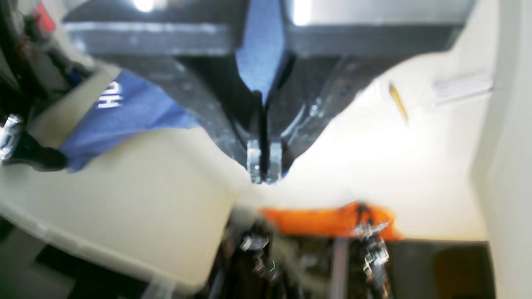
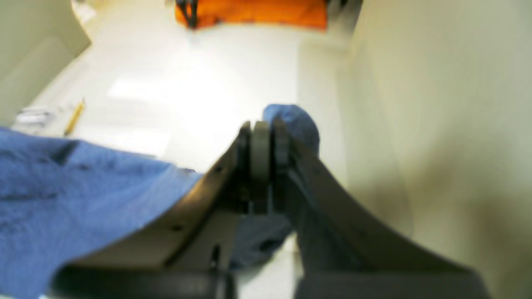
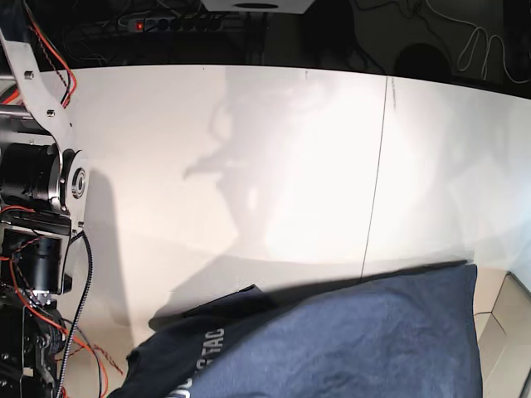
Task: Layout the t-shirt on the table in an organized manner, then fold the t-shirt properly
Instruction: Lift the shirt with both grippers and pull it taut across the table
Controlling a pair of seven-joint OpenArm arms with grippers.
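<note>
The dark blue t-shirt (image 3: 348, 348) hangs lifted across the bottom of the base view, with white lettering (image 3: 203, 352) on its left part. Neither gripper shows in that view. In the left wrist view my left gripper (image 1: 264, 168) is shut, with blue t-shirt (image 1: 261, 58) cloth pinched between its jaws and more of the shirt trailing to the left. My right gripper (image 2: 264, 133) is shut too; a fold of the t-shirt (image 2: 296, 120) bulges past its tips and the rest drapes left. The off-white table (image 3: 249, 157) lies below.
A thin dark seam (image 3: 375, 174) crosses the table. A pencil (image 1: 398, 103) and a small clear item lie on the table. Orange cloth (image 1: 324, 220) sits at the table's edge. Arm hardware with cables (image 3: 37, 215) stands at the left; a power strip (image 3: 170, 23) lies behind.
</note>
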